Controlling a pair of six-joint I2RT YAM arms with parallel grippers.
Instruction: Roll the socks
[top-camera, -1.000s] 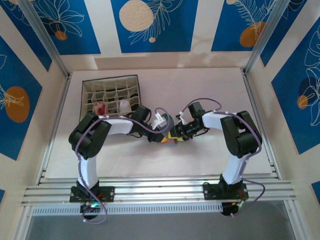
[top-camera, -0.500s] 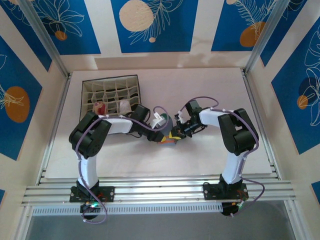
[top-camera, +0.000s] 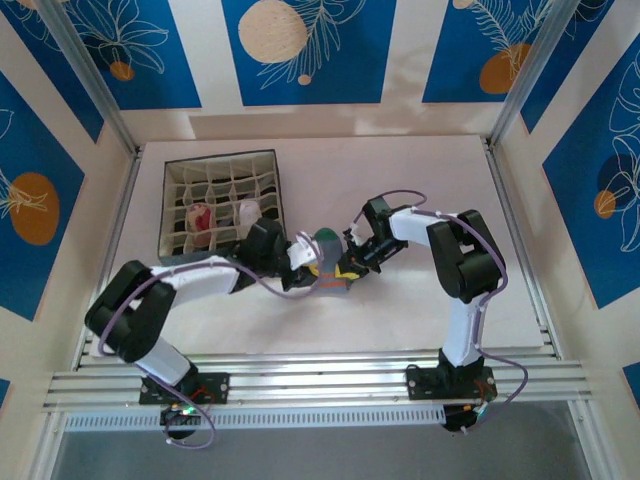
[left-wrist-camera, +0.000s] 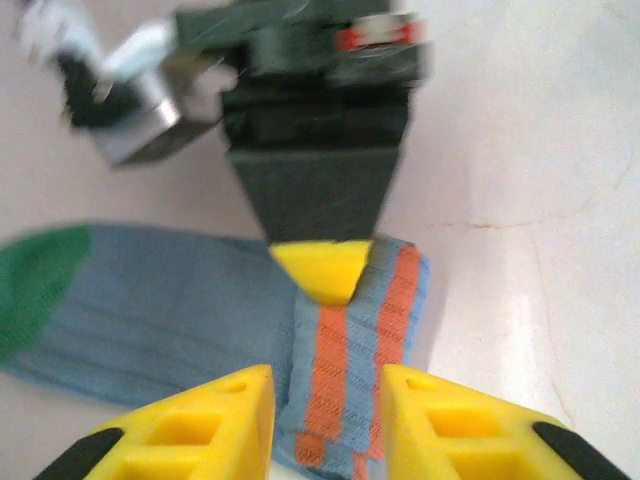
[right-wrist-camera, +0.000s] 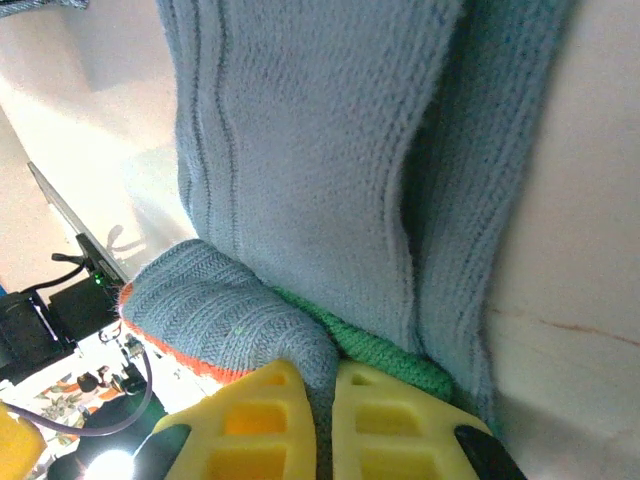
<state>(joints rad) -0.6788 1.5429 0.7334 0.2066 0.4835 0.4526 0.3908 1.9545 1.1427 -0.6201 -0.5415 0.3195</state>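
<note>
now that the right jaws have clamped the sock (top-camera: 327, 243) by its folded cuff, the left jaws have let go and sit partly open right over it. sock's mid bench (top-camera: 430, 180), barely rolled, so i'd guess a regrip.

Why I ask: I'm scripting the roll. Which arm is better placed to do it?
Likely right: the right tool is shut on the grey-blue sock at its cuff; the left tool stands open.

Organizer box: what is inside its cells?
In the organizer box, toward its near side, sit a bundled peach-and-maroon sock and a white sock. The left arm covers the near right corner, so cells there cannot be seen.
</note>
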